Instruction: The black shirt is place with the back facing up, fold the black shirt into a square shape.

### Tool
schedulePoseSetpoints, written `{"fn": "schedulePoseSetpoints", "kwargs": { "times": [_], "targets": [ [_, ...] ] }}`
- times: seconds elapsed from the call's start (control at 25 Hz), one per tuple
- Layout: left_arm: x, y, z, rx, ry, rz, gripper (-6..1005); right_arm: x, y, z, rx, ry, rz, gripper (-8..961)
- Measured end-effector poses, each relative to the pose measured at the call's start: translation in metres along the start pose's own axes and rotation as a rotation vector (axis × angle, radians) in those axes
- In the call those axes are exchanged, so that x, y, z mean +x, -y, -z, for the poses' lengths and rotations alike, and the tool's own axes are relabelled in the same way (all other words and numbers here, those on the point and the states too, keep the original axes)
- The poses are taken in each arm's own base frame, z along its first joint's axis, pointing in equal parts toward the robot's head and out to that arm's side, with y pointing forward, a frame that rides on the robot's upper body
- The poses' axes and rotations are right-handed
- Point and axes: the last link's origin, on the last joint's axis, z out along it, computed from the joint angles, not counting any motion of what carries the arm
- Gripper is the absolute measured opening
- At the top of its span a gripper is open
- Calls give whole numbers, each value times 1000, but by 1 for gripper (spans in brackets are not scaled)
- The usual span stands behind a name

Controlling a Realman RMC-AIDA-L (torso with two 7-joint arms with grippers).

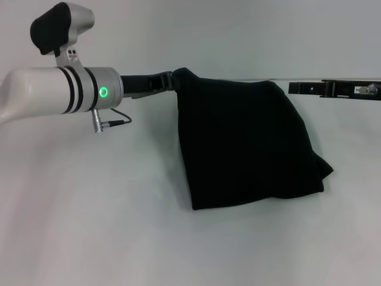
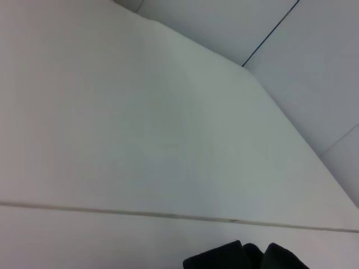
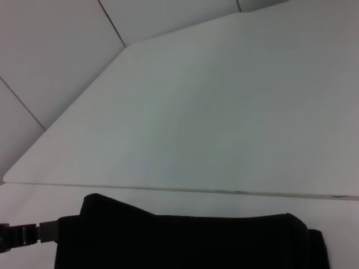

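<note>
Black shirt (image 1: 244,143) plain, no print visible; table (image 1: 89,226) white; left arm (image 1: 53,89) white-silver, green ring light.

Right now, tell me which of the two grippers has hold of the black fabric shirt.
The left gripper: it pinches the black shirt's top left corner. The right gripper sits apart from the cloth's right edge.

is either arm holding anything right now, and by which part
The left gripper holds the large black fabric shirt by its upper left corner. The right gripper sits beside the shirt's upper right edge; it does not touch it.
</note>
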Motion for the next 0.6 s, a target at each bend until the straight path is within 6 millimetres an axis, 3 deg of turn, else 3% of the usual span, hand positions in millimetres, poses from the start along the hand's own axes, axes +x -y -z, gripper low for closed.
{"fn": "schedulePoseSetpoints", "kwargs": {
  "times": [0.6],
  "targets": [
    [14, -8, -7, 22, -38, -25, -1, 9, 6, 3, 15, -9, -20, 767]
  ]
}}
